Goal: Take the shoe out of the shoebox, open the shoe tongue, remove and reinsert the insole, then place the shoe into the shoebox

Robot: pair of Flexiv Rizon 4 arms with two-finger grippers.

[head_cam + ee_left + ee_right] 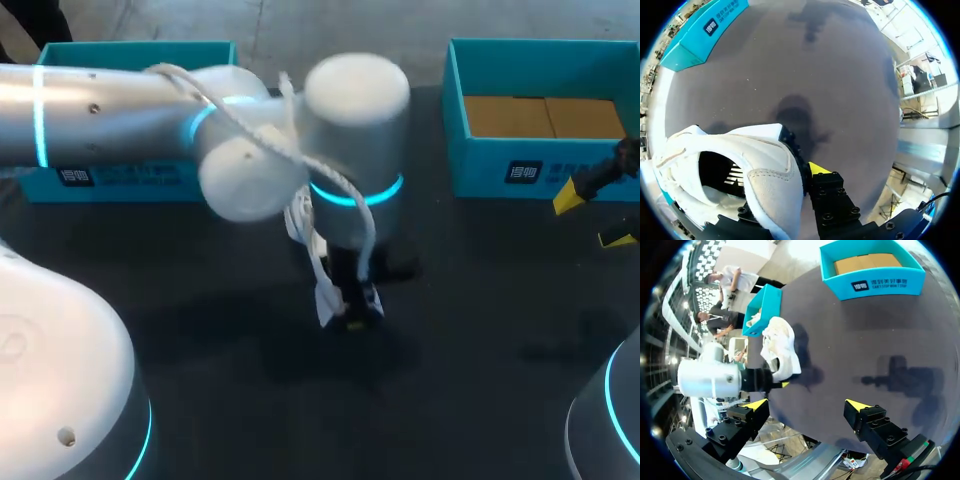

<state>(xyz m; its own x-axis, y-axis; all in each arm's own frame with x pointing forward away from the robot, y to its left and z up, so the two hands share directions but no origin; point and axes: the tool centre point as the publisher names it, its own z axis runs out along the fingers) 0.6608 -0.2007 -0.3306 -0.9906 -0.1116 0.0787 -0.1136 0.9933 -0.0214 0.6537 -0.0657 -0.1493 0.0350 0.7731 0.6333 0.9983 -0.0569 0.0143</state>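
head / shoe: white sneaker (325, 290) hangs under the left arm (120, 110) at bench centre, laces loose. I can't see it touching the bench (200, 330).
head / boxes: teal shoebox (500, 170) with a cardboard floor at 1–2 o'clock. Second teal box (120, 180) at 10–11 o'clock, partly behind the arm.
head / right jaws: parked at 3 o'clock by the bench edge, yellow tips apart, nothing between them.
left wrist / grip: left jaws closed on the sneaker (770, 170) at the heel collar. One yellow fingertip (816, 168) shows against the outer heel. The other is hidden inside the shoe opening.
left wrist / clearance: bare bench (840, 75) at 12 o'clock from the jaws.
right wrist / right jaws: wide open, empty. Both fingertips are in plain view.
right wrist / shoe: sneaker (780, 347) is at 11 o'clock from the jaws, well apart, held roughly level by the left jaws. The shoebox (880, 282) is at 1 o'clock.
handling: probably light. The upper and tongue are soft and the sole stiffer, so it sags and swings from a one-point hold.
hold points: the heel collar carries it. For tongue and insole work, pin the heel or sole with one set of jaws and pinch the tongue edge with the other. The laces could snag.
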